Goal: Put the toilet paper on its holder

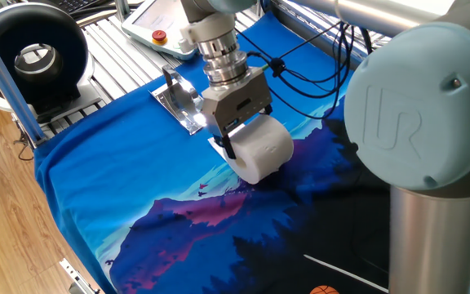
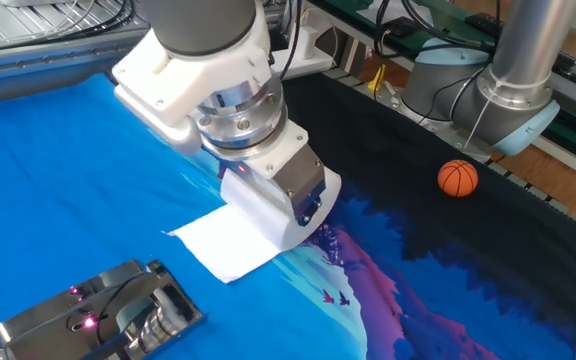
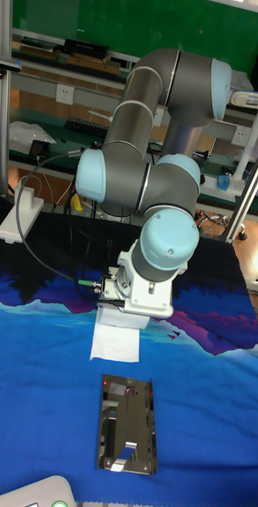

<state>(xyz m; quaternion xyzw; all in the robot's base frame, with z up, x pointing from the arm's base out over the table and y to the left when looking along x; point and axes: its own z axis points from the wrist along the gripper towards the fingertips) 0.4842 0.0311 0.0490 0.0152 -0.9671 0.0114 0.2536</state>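
Note:
The toilet paper (image 1: 266, 153) is a fat white roll lying on its side on the blue cloth, its loose sheet (image 2: 223, 245) spread flat toward the holder. My gripper (image 1: 247, 140) comes down from above and is shut on the roll, one black finger (image 1: 228, 152) showing at the roll's end. The holder (image 1: 182, 102) is a shiny silver plate with a bent arm, lying a short way from the roll, also seen as holder (image 2: 98, 315) and holder (image 3: 129, 424). In the tall fixed view my wrist hides most of the roll, and only a strip of it and the sheet (image 3: 115, 341) show.
A small orange ball (image 2: 458, 178) rests on the dark part of the cloth. A white pendant with a red button (image 1: 160, 34) lies behind the holder. A black round device (image 1: 35, 53) stands off the table's corner, and my own arm's base (image 2: 513, 80) stands at the far edge.

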